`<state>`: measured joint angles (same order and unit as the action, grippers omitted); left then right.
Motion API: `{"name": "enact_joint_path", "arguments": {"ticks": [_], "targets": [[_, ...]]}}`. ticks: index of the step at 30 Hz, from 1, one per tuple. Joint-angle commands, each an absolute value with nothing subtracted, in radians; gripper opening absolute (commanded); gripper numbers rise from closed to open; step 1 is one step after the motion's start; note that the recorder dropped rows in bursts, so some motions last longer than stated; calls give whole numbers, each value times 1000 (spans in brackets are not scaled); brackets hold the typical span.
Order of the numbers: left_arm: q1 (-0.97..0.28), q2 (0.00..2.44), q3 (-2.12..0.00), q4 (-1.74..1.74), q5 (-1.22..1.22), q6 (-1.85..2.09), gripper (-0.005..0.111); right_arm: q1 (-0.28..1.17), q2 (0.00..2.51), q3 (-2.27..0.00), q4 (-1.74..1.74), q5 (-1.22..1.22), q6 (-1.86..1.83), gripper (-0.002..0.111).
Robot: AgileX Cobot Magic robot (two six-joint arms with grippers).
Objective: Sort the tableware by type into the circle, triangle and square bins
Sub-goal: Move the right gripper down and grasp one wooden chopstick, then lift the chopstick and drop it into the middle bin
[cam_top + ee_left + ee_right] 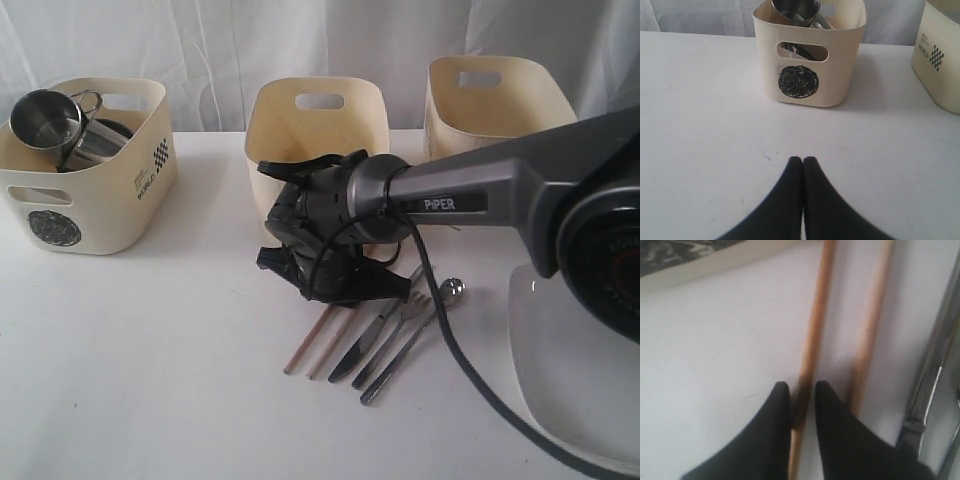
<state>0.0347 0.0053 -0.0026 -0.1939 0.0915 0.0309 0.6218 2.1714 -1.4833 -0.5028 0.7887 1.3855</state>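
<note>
Straddling one chopstick (pixel 812 335) near the middle of the table (pixel 150 350), the right gripper (pixel 802 390) pinches it crosswise, set for a clean lift, while the left gripper (pixel 803 164) rests pressed together, empty.

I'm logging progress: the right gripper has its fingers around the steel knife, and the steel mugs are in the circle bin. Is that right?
Not the knife. In the right wrist view the right gripper has its fingers around one wooden chopstick; the steel knife lies untouched beyond the second chopstick. The steel mugs are in the circle bin.
</note>
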Motion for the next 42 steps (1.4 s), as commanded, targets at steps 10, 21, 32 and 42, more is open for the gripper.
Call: {"name": "enact_joint_path", "arguments": {"ticks": [10,21,32,42], "targets": [[28,0,0,-205,89,27,0,656,2058,-1327,-449,755,1364,0],[28,0,0,-205,89,27,0,649,1877,-1276,-495,550,1342,0],[28,0,0,-205,89,27,0,580,1752,-1205,-517,554,1330,0],[28,0,0,-205,89,27,0,534,1650,-1158,-598,376,1319,0]]}}
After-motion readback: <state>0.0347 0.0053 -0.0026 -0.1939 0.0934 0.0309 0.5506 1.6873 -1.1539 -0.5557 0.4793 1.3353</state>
